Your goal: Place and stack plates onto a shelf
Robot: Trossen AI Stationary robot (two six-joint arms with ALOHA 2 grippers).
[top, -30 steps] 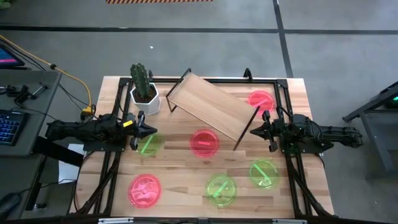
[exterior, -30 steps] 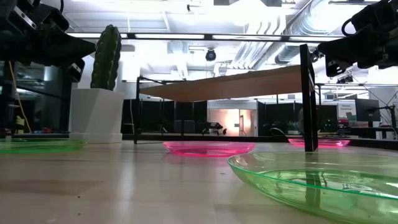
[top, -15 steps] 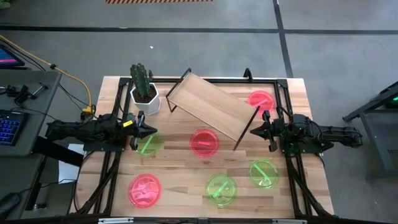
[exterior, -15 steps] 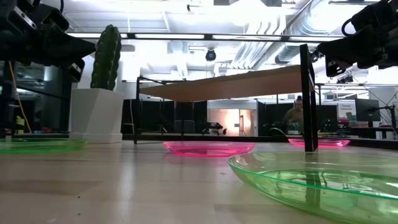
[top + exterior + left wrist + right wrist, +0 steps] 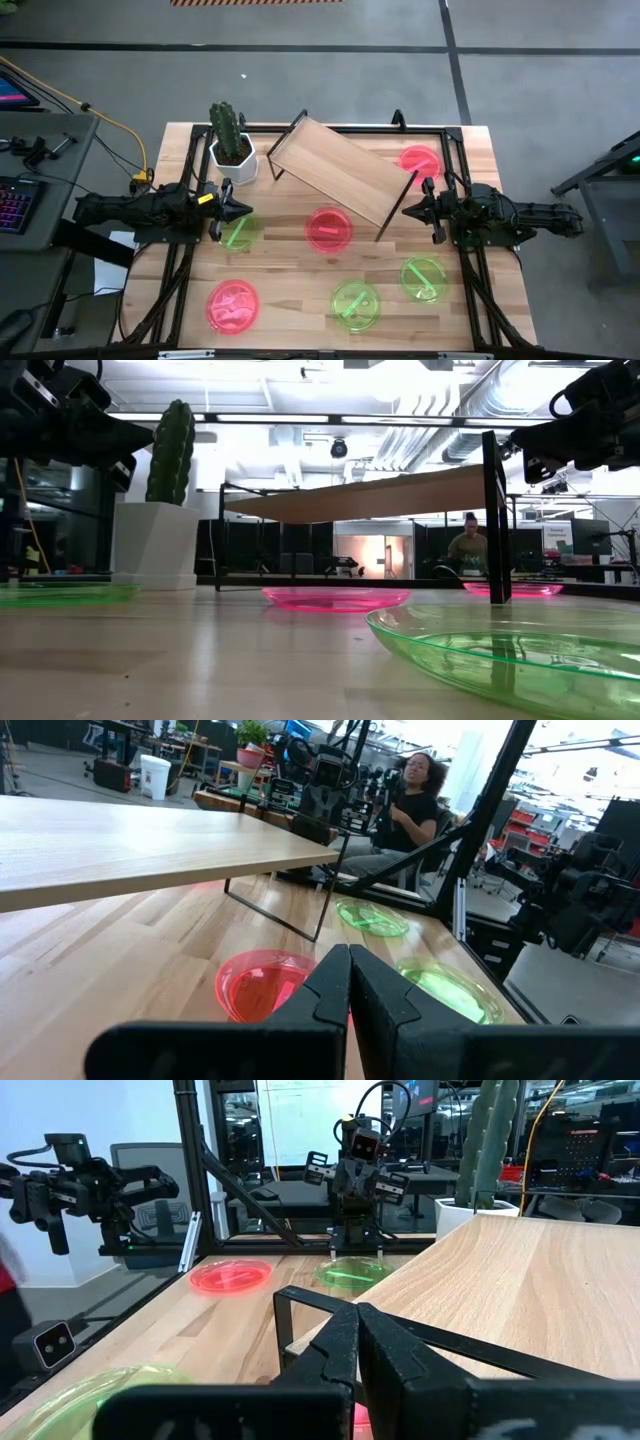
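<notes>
Six plates lie flat on the table: pink ones at the centre (image 5: 328, 229), near left (image 5: 232, 305) and far right (image 5: 420, 160), green ones at the left (image 5: 239, 234), near centre (image 5: 356, 304) and right (image 5: 424, 278). The wooden shelf (image 5: 335, 170) stands askew at the far centre on its black end frames. My left gripper (image 5: 246, 210) hovers shut above the left green plate. My right gripper (image 5: 404, 212) hovers shut by the shelf's right end frame. Both hold nothing.
A cactus in a white pot (image 5: 231, 145) stands at the far left corner beside the shelf. Black frame rails (image 5: 178, 270) run along both table sides. A person (image 5: 468, 546) is in the room beyond the table, and another (image 5: 405, 810) sits off to its right side.
</notes>
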